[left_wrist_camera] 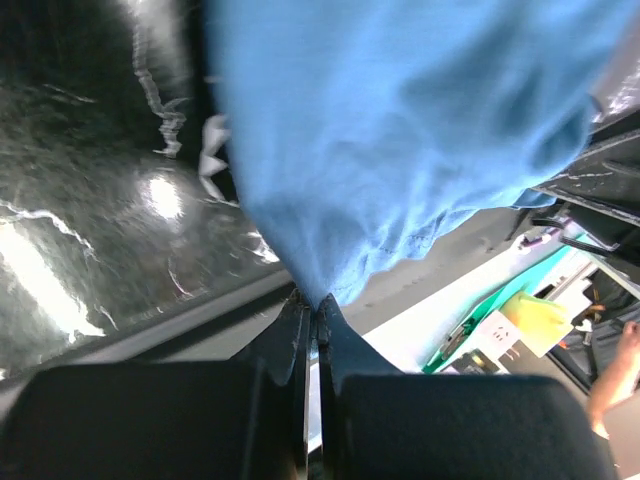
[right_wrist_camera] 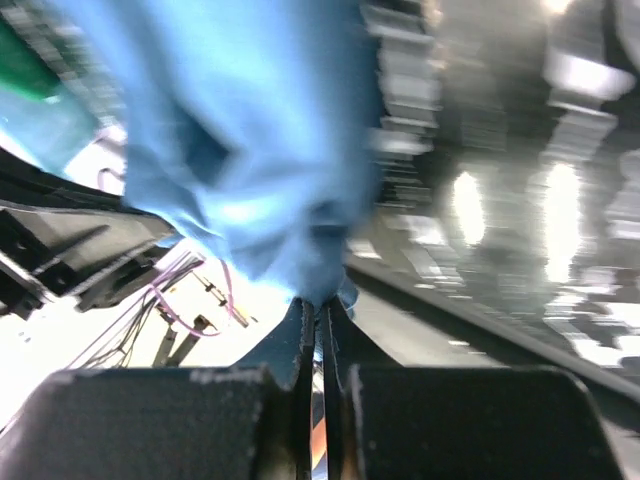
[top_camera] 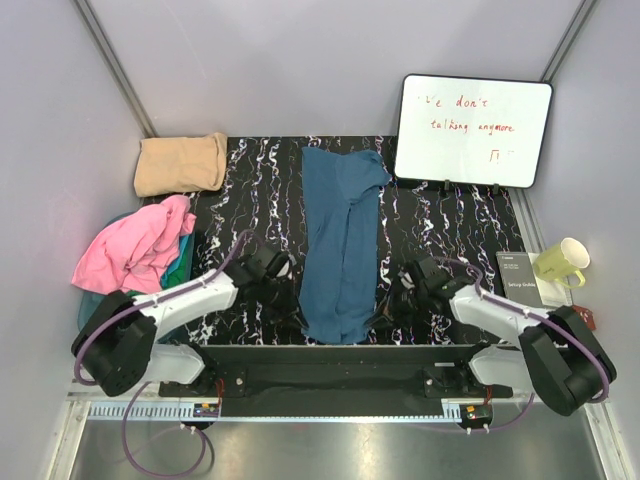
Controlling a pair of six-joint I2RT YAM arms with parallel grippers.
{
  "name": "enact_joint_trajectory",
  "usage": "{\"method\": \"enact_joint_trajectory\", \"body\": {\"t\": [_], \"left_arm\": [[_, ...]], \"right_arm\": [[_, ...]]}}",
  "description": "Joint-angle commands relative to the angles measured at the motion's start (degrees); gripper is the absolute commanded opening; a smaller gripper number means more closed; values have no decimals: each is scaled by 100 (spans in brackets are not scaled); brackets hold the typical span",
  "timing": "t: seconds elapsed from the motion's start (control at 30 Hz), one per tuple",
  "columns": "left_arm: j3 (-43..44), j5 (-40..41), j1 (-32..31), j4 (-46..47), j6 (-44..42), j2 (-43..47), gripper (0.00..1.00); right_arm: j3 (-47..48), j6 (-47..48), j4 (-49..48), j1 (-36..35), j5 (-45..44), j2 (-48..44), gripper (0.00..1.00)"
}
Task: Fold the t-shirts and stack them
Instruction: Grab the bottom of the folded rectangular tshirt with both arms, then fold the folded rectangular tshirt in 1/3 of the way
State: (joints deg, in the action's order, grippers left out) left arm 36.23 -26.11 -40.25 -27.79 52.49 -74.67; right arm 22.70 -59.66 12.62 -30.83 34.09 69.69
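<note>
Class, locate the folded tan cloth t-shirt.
Top view: the folded tan cloth t-shirt lies at the black marbled table's far left corner, beyond the crumpled pink cloth t-shirt.

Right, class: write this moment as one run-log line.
left gripper: shut on blue t-shirt left edge | right gripper: shut on its right edge | tan t-shirt: folded, back left

I am working in a robotics lab test cell. Plain pale wall panels [top_camera: 40,150] held by metal struts [top_camera: 112,62] box in a black marbled counter [top_camera: 250,175]. The left arm [top_camera: 190,293] and right arm [top_camera: 495,308] are bolted at its near edge. Purple cables [top_camera: 130,440] loop down past a slotted cable rail [top_camera: 300,411]. A whiteboard [top_camera: 472,130] with red handwriting stands at the back right. A setup guide booklet [top_camera: 518,278] lies just beside a yellow mug [top_camera: 562,262].
</note>
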Motion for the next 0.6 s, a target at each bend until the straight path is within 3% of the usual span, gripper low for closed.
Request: {"method": "enact_joint_trajectory", "body": {"t": [0.0, 0.23, 0.57], "left_arm": [[972, 500, -18, -962, -528, 392, 0], [2721, 1221, 87, -1676, -1100, -64, 0], [4611, 1143, 1018, -1774, -1891, -1926, 0]], "right_arm": [[1077, 542, 811, -28, -130, -210, 0], [2957, 1403, 1805, -37, -973, 263, 0], [5840, 2809, 2455, 279, -1782, 2897, 0]]}}
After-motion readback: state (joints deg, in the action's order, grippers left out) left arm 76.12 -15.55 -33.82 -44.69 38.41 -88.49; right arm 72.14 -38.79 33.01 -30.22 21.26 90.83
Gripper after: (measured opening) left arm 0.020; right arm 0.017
